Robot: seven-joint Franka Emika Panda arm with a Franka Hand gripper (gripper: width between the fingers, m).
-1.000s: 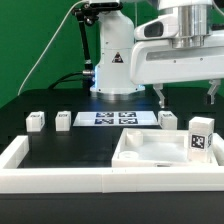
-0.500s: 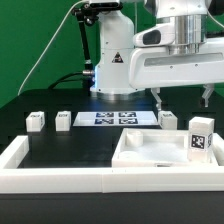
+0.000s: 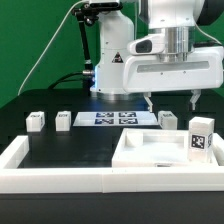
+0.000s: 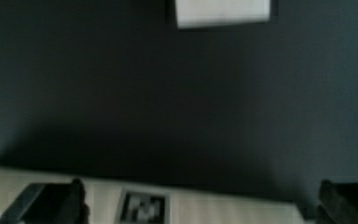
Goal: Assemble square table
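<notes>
White plastic slab is lying at the counter's edge against the border wall, probably so the wall is bracing it. The tool is hanging released and empty above bare counter between the slab and one leg, seemingly readying a pick

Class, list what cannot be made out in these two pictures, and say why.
1. Exterior view: a leg hides part of the slab.
2. Exterior view: tags on the legs are too small to read.
3. Wrist view: white piece, blurred and cut by the edge; unidentifiable.
4. Wrist view: pincer fingers cut by the edge.
</notes>
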